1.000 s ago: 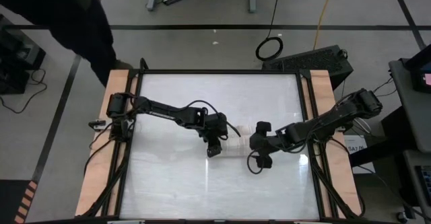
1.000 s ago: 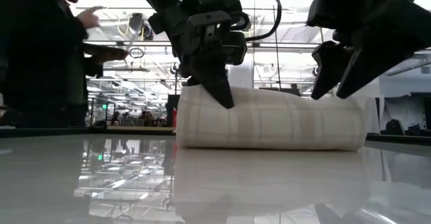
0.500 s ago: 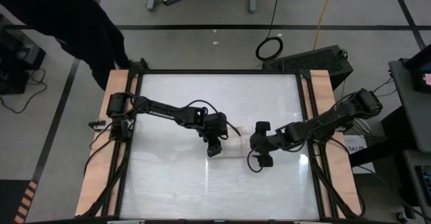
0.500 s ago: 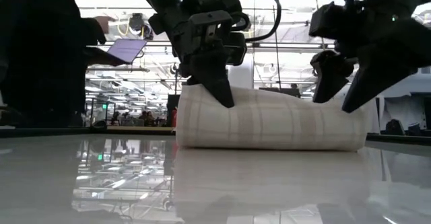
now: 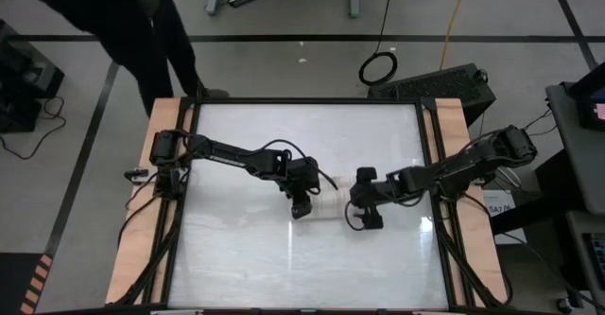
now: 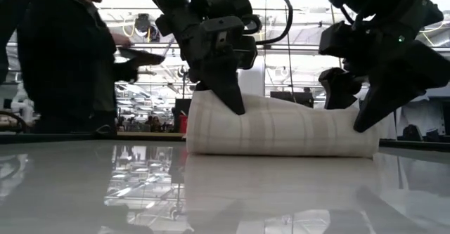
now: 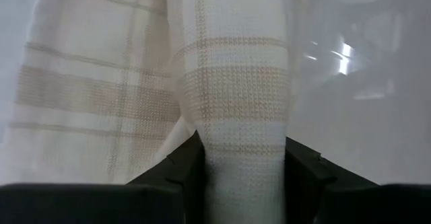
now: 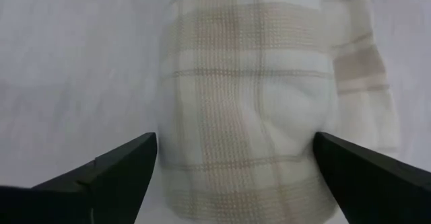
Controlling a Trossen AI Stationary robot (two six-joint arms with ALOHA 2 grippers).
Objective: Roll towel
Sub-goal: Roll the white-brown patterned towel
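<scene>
The towel (image 6: 281,125) lies already wound into a roll near the centre of the worktop (image 5: 284,249), its axis running from nine to three o'clock in the high view. The left claw (image 7: 239,173) is clenched on a fold of cloth at the nine o'clock end of the roll. The right claw (image 8: 236,177) stands released, its two fingers spread either side of the three o'clock end, with no cloth gripped between them.

To finish this step well, the judgement is that the right claw should settle squarely over its end before pinching, so that both ends turn together. A one-sided pull would likely cone the roll or loosen its layers. The fabric looks thin and soft, so a light, even grip ought to suffice. The glossy worktop may let the roll slide rather than turn.

Surroundings: wooden side rails (image 5: 142,220) flank the worktop at nine and three o'clock, well apart from the roll. A person in dark clothing (image 6: 67,58) stands beyond the worktop's eleven o'clock corner, holding a flat dark object, clear of both arms. Nothing on the worktop obstructs either claw.
</scene>
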